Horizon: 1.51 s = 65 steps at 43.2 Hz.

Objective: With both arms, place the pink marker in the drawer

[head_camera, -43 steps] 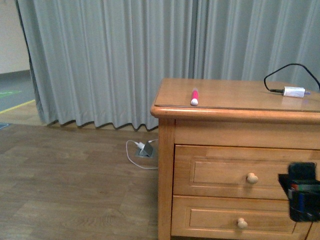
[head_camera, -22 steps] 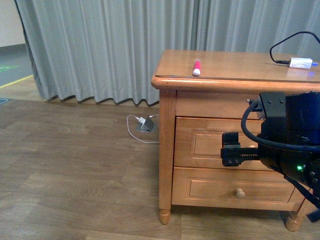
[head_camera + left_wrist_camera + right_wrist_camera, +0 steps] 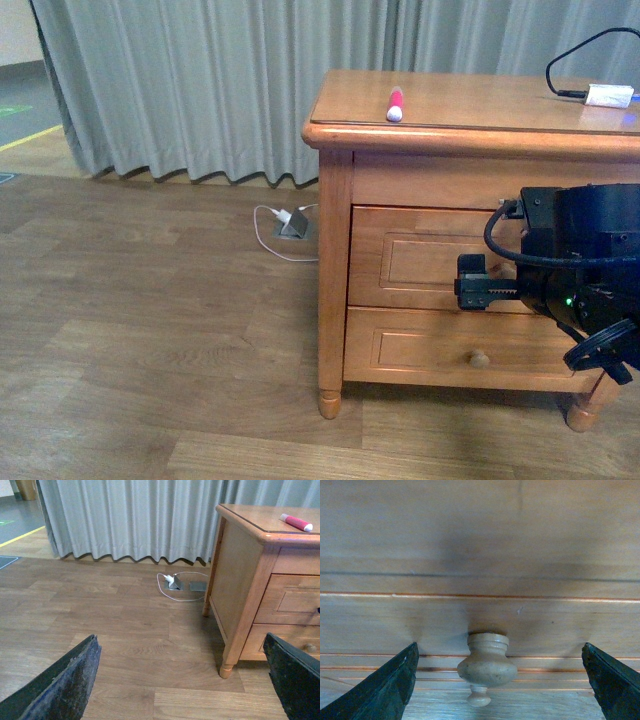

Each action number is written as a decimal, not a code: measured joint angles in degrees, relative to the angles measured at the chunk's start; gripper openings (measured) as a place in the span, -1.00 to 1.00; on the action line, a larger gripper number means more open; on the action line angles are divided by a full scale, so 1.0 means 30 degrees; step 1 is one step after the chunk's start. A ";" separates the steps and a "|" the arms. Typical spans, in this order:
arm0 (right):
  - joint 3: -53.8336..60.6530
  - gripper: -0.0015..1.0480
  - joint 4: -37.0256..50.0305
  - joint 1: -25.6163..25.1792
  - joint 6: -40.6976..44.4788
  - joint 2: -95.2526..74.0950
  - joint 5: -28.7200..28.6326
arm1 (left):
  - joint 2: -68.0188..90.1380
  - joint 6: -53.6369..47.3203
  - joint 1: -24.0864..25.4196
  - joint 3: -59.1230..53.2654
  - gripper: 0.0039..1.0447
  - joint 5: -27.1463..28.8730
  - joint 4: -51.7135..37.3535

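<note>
**Right tool now lined up on the drawer knob**

Over the last second the black right arm (image 3: 585, 260) has swung in front of the honey-brown wooden counter (image 3: 460, 135). It now covers the upper recessed-panel drawer (image 3: 410, 260). The right tool (image 3: 500, 647) is spread, with the round wooden knob (image 3: 487, 667) between its fingers and untouched. Treat this as pre-grasp: close, then pull. The short pink marker (image 3: 395, 104) lies on the counter top near its front edge. The left tool (image 3: 180, 639) is spread and empty, well apart from the counter.

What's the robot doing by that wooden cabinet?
The right gripper is open at the upper drawer, the round knob between its fingers but not gripped. The drawer is shut. The pink marker lies on the cabinet top, untouched. The left gripper, open too, hangs over the floor holding nothing.
</note>
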<state>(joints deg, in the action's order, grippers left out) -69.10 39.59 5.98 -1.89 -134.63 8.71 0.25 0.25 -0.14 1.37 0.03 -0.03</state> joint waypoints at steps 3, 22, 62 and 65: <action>-0.0015 0.84 0.0277 -0.0044 0.0117 -0.0087 -0.0051 | 0.0000 0.0000 0.0000 0.0000 0.89 -0.0007 0.0000; 0.0430 -0.42 0.1042 0.0182 0.0080 0.0299 0.0036 | 0.0000 0.0000 0.0000 0.0000 0.89 -0.0007 0.0000; 1.5701 0.30 -0.7176 -0.1056 -0.2470 2.3023 -0.4240 | -0.0051 0.0000 0.0007 0.0000 0.89 -0.0007 0.0000; 1.4637 0.58 -0.9734 -0.1821 -0.2492 2.5951 -0.5013 | -0.0051 0.0000 0.0007 0.0000 0.89 -0.0007 0.0000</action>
<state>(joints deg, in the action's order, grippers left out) -25.19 10.39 0.51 -9.37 -56.77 -6.33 0.10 0.25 -0.12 1.37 0.01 -0.03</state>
